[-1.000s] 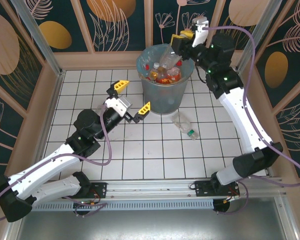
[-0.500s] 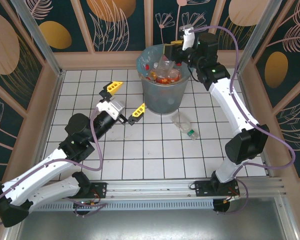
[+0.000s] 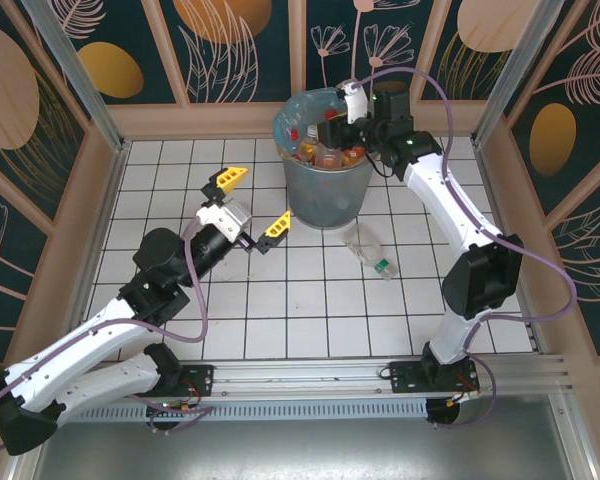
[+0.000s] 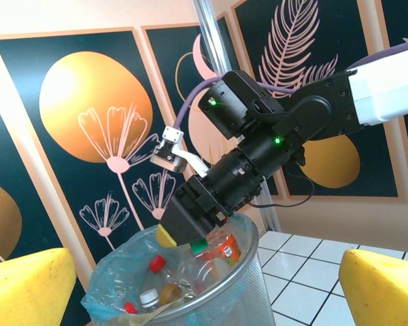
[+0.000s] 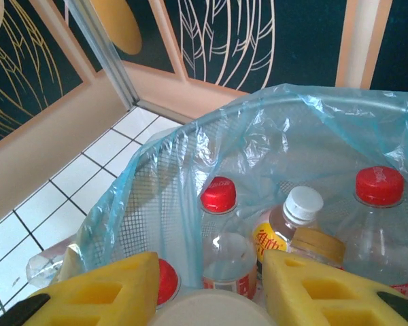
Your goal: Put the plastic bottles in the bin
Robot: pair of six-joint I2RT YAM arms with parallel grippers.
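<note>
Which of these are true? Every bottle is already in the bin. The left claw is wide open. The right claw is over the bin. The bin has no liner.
1. Every bottle is already in the bin. False: one bottle lies on the tiled table, just beside the bin.
2. The left gripper is wide open. True.
3. The right gripper is over the bin. True.
4. The bin has no liner. False: a light-blue bag lines it.
</note>
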